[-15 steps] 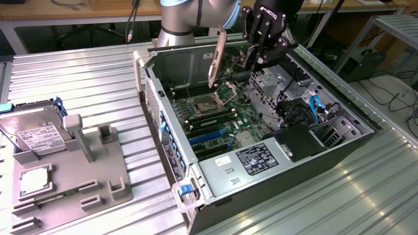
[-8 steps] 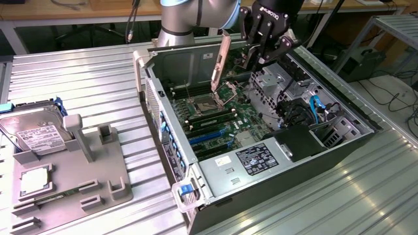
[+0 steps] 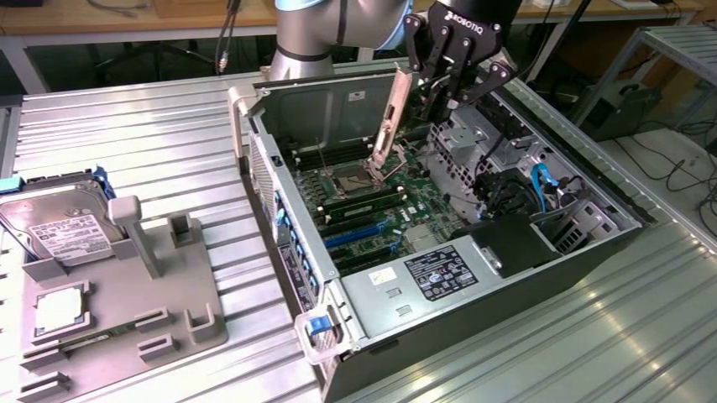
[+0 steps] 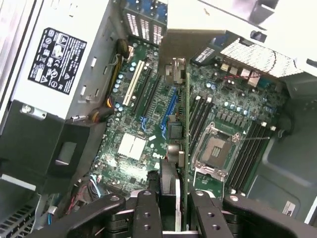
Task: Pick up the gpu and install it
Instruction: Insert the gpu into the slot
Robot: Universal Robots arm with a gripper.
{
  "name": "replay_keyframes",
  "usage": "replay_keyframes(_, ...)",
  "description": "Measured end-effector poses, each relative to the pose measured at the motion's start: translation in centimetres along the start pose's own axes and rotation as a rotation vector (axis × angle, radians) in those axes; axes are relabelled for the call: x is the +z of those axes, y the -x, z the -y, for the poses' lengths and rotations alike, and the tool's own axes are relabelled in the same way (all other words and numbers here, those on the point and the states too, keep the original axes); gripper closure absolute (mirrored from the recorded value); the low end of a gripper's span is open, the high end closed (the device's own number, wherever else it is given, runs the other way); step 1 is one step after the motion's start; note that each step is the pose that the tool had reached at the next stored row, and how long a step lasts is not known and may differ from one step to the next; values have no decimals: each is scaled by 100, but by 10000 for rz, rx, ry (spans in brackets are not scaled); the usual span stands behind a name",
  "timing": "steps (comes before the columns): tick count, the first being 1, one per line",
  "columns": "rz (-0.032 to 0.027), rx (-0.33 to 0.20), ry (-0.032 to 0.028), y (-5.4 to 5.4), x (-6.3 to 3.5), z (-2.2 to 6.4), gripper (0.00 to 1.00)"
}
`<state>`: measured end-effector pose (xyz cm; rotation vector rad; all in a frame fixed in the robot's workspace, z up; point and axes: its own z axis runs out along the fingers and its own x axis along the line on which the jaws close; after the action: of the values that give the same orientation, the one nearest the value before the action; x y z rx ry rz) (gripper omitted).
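Observation:
My gripper (image 3: 435, 94) is shut on the gpu (image 3: 390, 117), a thin card held on edge with its silver end bracket toward the case's rear wall. It hangs inside the open computer case (image 3: 294, 277) over the motherboard (image 3: 387, 214). In the wrist view the gpu (image 4: 186, 144) shows edge-on, running away from my black fingers (image 4: 146, 215). It lies between the CPU socket (image 4: 215, 148) and the blue slot (image 4: 171, 106). I cannot tell whether its lower edge touches the board.
The power supply (image 3: 431, 273) with its black label fills the case's near end, and a drive cage with a blue cable (image 3: 543, 189) sits on the exterior view's right. At the exterior view's left, a grey fixture (image 3: 168, 294) carries a hard drive (image 3: 56, 227) and a square processor chip (image 3: 59, 306).

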<state>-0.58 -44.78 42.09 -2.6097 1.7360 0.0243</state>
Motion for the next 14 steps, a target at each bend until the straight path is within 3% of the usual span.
replay_keyframes(2,2,172,-6,-1,23,0,72)
replay_keyframes(5,3,1075,-20,-2,92,0,72)
replay_keyframes(8,2,1478,-27,-2,129,0,72)
replay_keyframes(10,-50,1577,-25,0,142,1,72)
replay_keyframes(11,-108,1604,-20,1,148,2,72)
replay_keyframes(12,-159,1605,-61,1,149,1,72)
replay_keyframes(13,-202,1603,-189,1,155,1,72)
replay_keyframes(14,-221,1603,-254,1,167,2,72)
